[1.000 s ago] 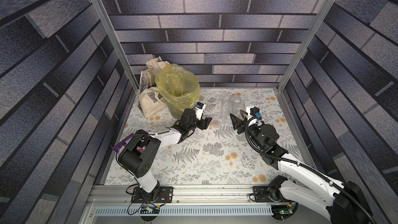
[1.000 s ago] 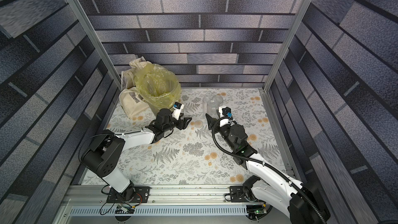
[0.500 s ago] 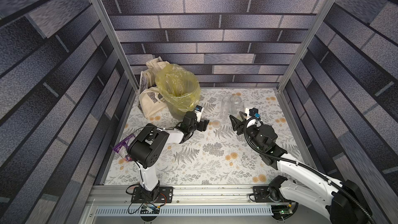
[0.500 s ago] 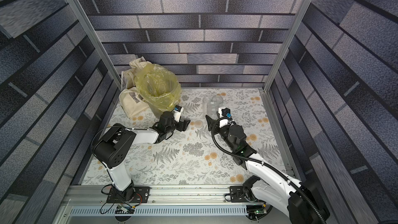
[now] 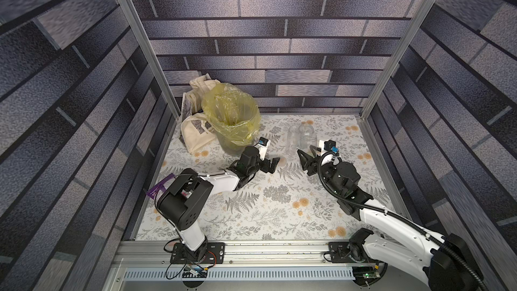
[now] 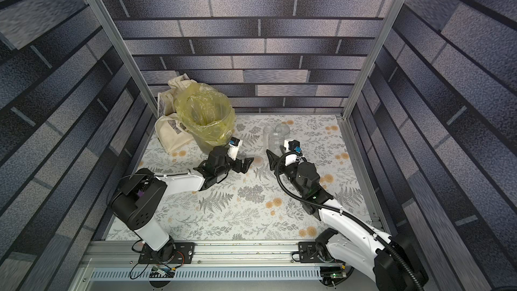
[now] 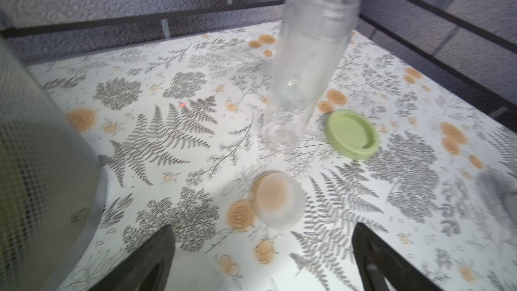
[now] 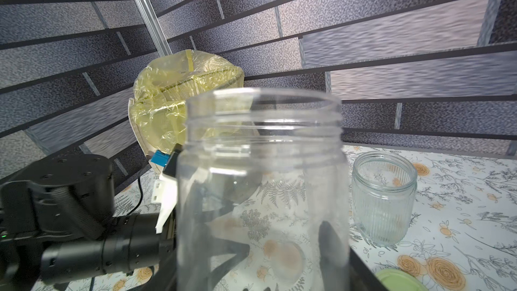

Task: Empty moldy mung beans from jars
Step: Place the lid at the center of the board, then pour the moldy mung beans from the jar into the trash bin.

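The left gripper [image 5: 274, 165] sits low over the fern-printed bench [image 5: 265, 214] with its fingers [image 7: 156, 253] spread wide and nothing between them. A round frosted lid [image 7: 277, 200] lies flat on the bench just ahead of the fingertips and apart from them. It shows in both top views as a pale disc off the gripper's tip [image 6: 258, 160].

The right gripper [image 5: 307, 151] reaches in from the opposite side, and its fingers are clamped low on the wall of the wide jar [image 8: 263, 180]. This jar stands upright on the bench with its threaded mouth open. Its wall is clear enough that the bench print and the frosted lid show through it.

The tall narrow jar [image 5: 292, 138] stands upright just beside the wide jar, on the side nearer the left arm, and it too is uncapped. In the left wrist view it is blurred. The short ribbed jar [image 8: 382, 200] stands lidless a little farther back, toward the rear wall and clear of the wide jar.

A pale green lid [image 7: 351, 134] lies on the bench near the tall jar's base, close by the right gripper.

The mesh bin [image 5: 226, 146], lined with a yellow bag, stands at the back left corner. A cloth tote bag [image 5: 195, 135] slumps against it. I cannot make out individual beans in any view.
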`<action>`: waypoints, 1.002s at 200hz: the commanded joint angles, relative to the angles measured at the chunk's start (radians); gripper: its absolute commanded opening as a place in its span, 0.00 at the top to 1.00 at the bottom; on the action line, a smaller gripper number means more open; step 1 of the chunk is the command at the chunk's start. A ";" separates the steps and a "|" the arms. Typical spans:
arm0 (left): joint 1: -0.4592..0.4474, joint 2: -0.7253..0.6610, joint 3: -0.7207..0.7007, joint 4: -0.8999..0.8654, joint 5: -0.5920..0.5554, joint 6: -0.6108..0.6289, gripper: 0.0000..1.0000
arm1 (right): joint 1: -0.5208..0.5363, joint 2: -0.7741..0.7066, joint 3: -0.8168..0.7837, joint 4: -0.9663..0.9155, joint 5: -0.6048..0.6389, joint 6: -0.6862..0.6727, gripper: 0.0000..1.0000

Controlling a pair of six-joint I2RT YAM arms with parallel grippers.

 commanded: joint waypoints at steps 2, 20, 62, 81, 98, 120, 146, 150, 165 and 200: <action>-0.048 -0.100 -0.035 -0.020 0.016 0.010 0.00 | 0.004 -0.021 0.015 0.046 -0.043 0.054 0.52; -0.069 -0.156 -0.066 0.000 0.023 -0.017 0.00 | 0.003 -0.029 0.029 0.047 -0.066 0.078 0.52; -0.117 -0.250 -0.099 0.036 0.015 -0.034 0.00 | 0.003 -0.048 0.034 0.076 -0.069 0.134 0.51; -0.150 -0.275 -0.113 0.068 -0.026 -0.032 0.00 | 0.003 -0.047 0.040 0.086 -0.068 0.167 0.51; -0.193 -0.291 -0.134 0.131 -0.102 -0.016 0.00 | 0.003 -0.039 0.049 0.094 -0.067 0.198 0.51; -0.238 -0.287 -0.141 0.236 -0.183 0.004 0.00 | 0.003 -0.020 0.068 0.109 -0.071 0.229 0.51; -0.286 -0.256 -0.137 0.344 -0.264 0.066 0.00 | 0.003 -0.008 0.101 0.095 -0.070 0.245 0.51; -0.291 -0.249 -0.136 0.362 -0.270 0.074 0.00 | 0.003 -0.005 0.105 0.095 -0.070 0.248 0.51; -0.296 -0.218 -0.140 0.450 -0.263 0.101 0.00 | 0.003 0.003 0.119 0.100 -0.074 0.256 0.51; -0.313 -0.140 -0.119 0.609 -0.248 0.150 0.00 | 0.003 0.011 0.129 0.118 -0.050 0.285 0.51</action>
